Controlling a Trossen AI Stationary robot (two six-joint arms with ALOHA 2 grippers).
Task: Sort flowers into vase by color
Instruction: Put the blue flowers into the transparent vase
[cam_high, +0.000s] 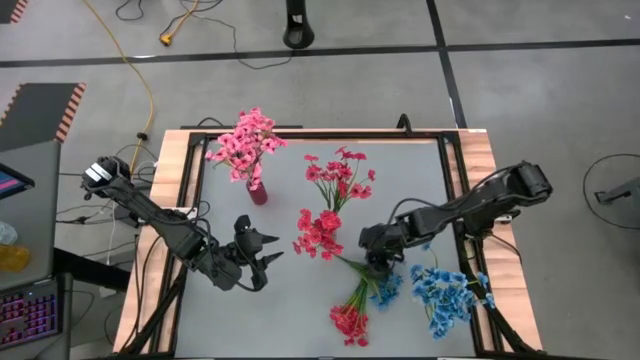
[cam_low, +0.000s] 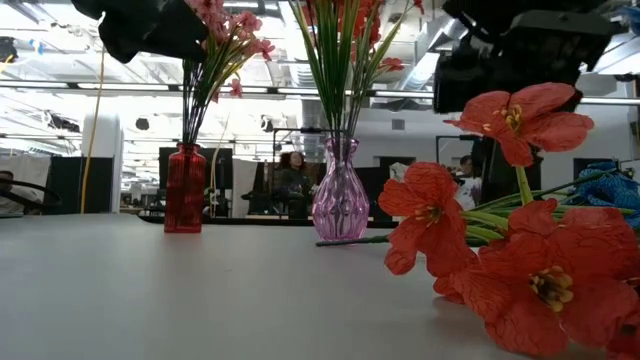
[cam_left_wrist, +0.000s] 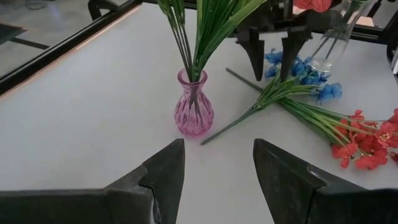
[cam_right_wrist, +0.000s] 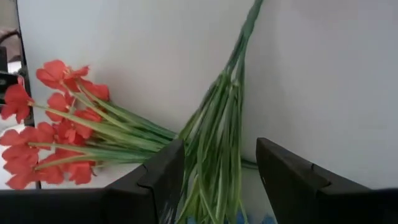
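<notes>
We see the grey table from above, with both dark arms reaching in from its two sides. The left gripper hangs over the near-left part of the table, its fingers parted with bare tabletop between them and nothing held. The right gripper hovers just above the loose sprigs near the middle of the near edge; its fingers stand apart on either side of a bundle of green stems without closing on it, so it has hold of nothing.

The pink flowers stand upright in a red vase toward the far-left corner. A bunch of red flowers stands in a pink ribbed glass vase near the table's centre, and another red cluster shows just beside it in the high view. A loose red sprig lies flat near the front edge, its stems running up toward the right gripper. The blue flowers lie to the right of it, with a smaller blue cluster touching the green stems under the gripper.

From table height, a person sits in the room beyond the vases.
</notes>
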